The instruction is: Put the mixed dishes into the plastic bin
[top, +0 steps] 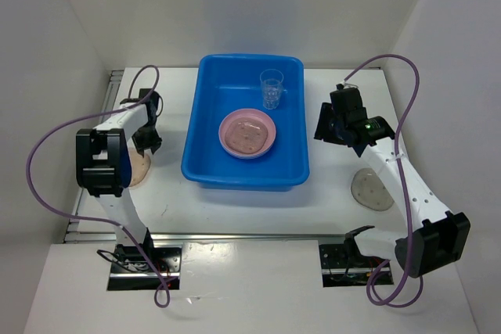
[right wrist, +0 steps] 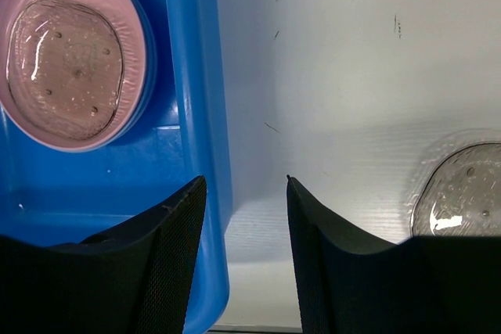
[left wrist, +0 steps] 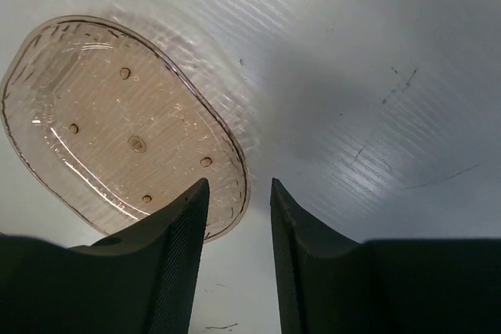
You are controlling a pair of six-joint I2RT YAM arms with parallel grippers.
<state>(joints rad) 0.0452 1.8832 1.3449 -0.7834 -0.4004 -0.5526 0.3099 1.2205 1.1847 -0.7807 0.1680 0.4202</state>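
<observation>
Top external view, from the left: a translucent beige plate [top: 139, 170] is seen lying flat on the table [top: 235, 209], partly hidden by the left arm, well apart from the plastic bin [top: 243, 181]. The left tool [top: 146, 140] is held over the plate's far edge. In the left wrist view the left tool [left wrist: 239, 185] is shown with a narrow gap between its fingers and nothing gripped; one fingertip overlaps the rim of the beige plate [left wrist: 117, 123], though contact cannot be judged. At the centre of the table the blue bin is placed. Inside it a pink plate [top: 247, 132] is set flat near the middle with a clear plate [right wrist: 66, 56] nested in it, and a clear cup [top: 272, 87] is stood upright near the far right corner. Just beside the bin's right wall [right wrist: 196, 76] the right tool [top: 327, 127] is held above bare table. In the right wrist view its fingers [right wrist: 246, 179] are seen moderately apart and empty. Farther right a translucent grey plate [top: 371, 189] is left flat on the table, outside the bin, and its edge [right wrist: 462, 193] is visible beside the right finger.
</observation>
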